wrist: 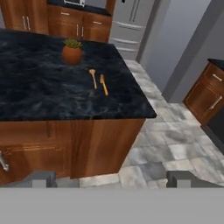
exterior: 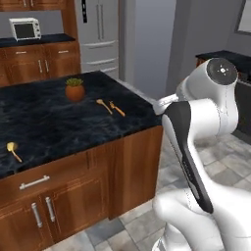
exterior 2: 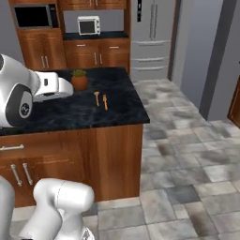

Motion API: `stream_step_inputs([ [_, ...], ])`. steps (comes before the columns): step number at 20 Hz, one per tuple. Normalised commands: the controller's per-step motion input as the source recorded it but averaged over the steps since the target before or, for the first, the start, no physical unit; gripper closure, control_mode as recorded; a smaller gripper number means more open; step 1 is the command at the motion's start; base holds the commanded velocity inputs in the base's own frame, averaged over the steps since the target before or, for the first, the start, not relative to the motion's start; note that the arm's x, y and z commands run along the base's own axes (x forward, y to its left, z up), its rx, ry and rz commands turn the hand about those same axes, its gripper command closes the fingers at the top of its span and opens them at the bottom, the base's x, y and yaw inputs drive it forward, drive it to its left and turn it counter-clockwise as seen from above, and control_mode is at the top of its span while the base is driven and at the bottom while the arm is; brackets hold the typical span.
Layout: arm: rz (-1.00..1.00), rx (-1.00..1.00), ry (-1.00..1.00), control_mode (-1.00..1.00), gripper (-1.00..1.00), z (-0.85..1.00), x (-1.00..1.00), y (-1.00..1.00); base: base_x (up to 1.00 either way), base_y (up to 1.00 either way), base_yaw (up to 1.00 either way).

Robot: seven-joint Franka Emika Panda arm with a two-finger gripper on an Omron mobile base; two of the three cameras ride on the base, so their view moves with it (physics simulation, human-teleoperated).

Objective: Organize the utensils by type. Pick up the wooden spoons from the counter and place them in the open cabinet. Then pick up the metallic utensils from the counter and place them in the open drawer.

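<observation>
Two slim wooden utensils lie side by side near the right end of the dark island counter (exterior: 44, 122). One is a wooden spoon (exterior: 104, 105) (exterior 2: 96, 98) (wrist: 92, 78) and the other a thinner orange piece (exterior: 116, 109) (exterior 2: 105, 101) (wrist: 103, 84). A third, yellowish spoon (exterior: 13, 151) rests near the counter's front left edge. My gripper (wrist: 111, 180) is open and holds nothing. It stays back from the counter's front edge, well short of the utensils. The metallic utensils, open cabinet and open drawer are out of view.
A potted plant (exterior: 74, 89) (wrist: 71, 52) stands just behind the two utensils. Closed cabinet doors (exterior: 44, 211) fill the island's front. A toaster oven (exterior: 25, 28) and a fridge (exterior: 100, 34) line the back wall. Tiled floor (exterior 2: 187, 154) lies open to the right.
</observation>
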Motion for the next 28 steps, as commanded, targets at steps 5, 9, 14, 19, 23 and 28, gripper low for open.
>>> stream_step_inputs([
  [5,0.00,0.00,0.00,1.00,-1.00,0.00,0.00,0.00,0.89,-0.25,0.26],
  [9,0.00,0.00,0.00,1.00,-1.00,0.00,0.00,0.00,0.95,-0.11,0.18],
  [14,0.00,0.00,0.00,1.00,-1.00,0.00,0.00,0.00,0.89,-0.05,0.09],
  [19,0.00,0.00,0.00,1.00,-1.00,0.00,0.00,0.00,0.75,0.00,0.06],
  [23,0.00,0.00,0.00,1.00,-1.00,0.00,0.00,0.00,0.21,0.00,0.03],
  [28,0.00,0.00,0.00,1.00,-1.00,0.00,0.00,0.00,0.00,0.00,0.00],
])
